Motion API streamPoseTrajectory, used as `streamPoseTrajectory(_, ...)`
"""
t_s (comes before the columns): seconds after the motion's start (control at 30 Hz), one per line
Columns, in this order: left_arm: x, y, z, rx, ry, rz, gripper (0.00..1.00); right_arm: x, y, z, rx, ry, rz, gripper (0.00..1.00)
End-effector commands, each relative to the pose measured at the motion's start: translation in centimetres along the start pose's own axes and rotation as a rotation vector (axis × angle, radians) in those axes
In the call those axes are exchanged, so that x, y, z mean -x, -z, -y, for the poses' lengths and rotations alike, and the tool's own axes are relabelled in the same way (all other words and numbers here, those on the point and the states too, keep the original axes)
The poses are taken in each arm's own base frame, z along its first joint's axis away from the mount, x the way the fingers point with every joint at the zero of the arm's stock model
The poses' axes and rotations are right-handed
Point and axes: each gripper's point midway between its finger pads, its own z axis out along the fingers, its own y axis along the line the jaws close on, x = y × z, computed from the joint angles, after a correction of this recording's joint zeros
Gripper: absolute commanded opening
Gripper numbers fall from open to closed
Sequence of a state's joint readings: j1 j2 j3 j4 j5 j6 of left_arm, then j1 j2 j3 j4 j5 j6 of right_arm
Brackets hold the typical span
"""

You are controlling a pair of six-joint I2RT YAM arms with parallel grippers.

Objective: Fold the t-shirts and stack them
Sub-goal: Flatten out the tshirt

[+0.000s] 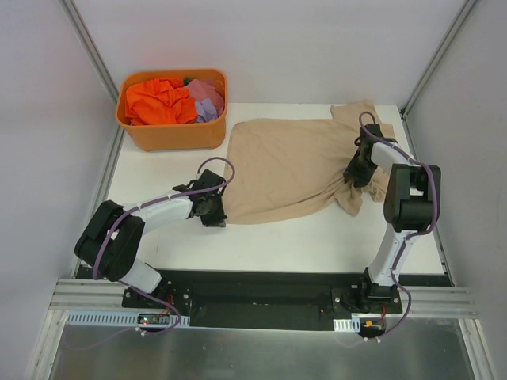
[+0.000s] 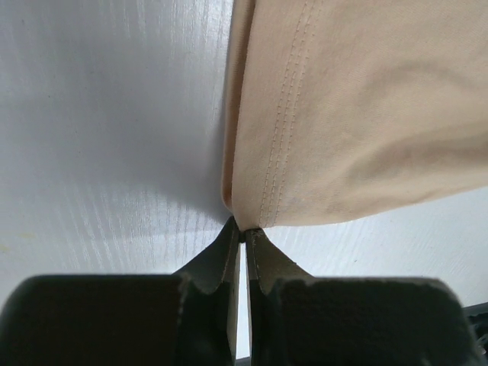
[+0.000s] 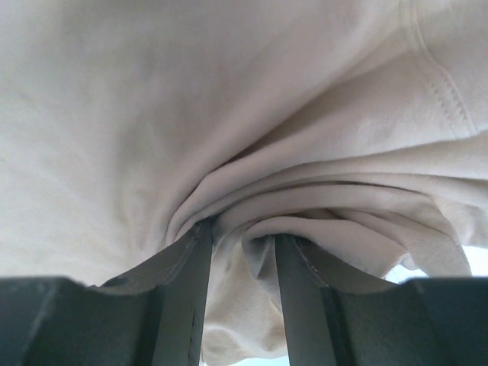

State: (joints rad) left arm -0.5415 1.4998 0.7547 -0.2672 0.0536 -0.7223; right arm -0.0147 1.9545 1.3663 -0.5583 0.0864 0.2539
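A beige t-shirt (image 1: 293, 162) lies spread across the white table, bunched at its right end. My left gripper (image 1: 214, 212) sits at the shirt's near left corner. In the left wrist view that gripper (image 2: 244, 231) is shut, pinching the stitched hem corner of the beige t-shirt (image 2: 358, 114). My right gripper (image 1: 358, 168) is down on the gathered right side. In the right wrist view it (image 3: 242, 232) is part open around a thick bunch of folds of the beige t-shirt (image 3: 191, 99). An orange t-shirt (image 1: 157, 101) and a lilac t-shirt (image 1: 207, 99) lie crumpled in the tub.
The orange plastic tub (image 1: 170, 138) stands at the back left of the table, close to the beige shirt's far left corner. Grey walls with metal frame posts close in on the left, right and back. Bare white table (image 1: 277, 241) lies in front of the shirt.
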Motion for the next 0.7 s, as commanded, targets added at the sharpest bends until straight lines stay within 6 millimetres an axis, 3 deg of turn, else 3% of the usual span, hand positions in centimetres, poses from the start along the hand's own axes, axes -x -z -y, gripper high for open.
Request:
streamPoseTrajectory(0.0,-0.7,0.0,-0.6,0.022,0.005,-0.042,0.0,-1.8,1.1,2.1,-0.081,0.054,-0.051,0.41)
streamPoseTrajectory(0.17,-0.7,0.5,-0.1,-0.011,-0.019,-0.041,0.0,-6.9,4.2,9.0,-0.239,0.002,-0.085,0.45)
streamPoseTrajectory(0.27,-0.9,0.9,0.2,-0.023,-0.046,-0.034,0.0,-9.7,6.0,11.8,-0.25,-0.067,-0.083,0.57)
streamPoseTrajectory(0.3,-0.9,1.0,0.4,-0.028,-0.052,-0.029,0.0,-10.4,6.4,12.5,-0.253,-0.091,-0.086,0.67)
streamPoseTrajectory(0.4,-0.9,1.2,0.8,-0.041,-0.074,-0.021,0.0,-12.2,7.7,13.9,-0.255,-0.104,-0.086,0.84)
streamPoseTrajectory(0.57,-0.7,1.2,0.7,-0.04,-0.094,-0.009,0.0,-14.1,11.0,15.9,-0.264,-0.151,-0.007,0.93)
streamPoseTrajectory(0.67,-0.7,1.3,0.8,-0.049,-0.101,-0.005,0.0,-15.2,11.6,17.0,-0.231,-0.252,0.053,0.97)
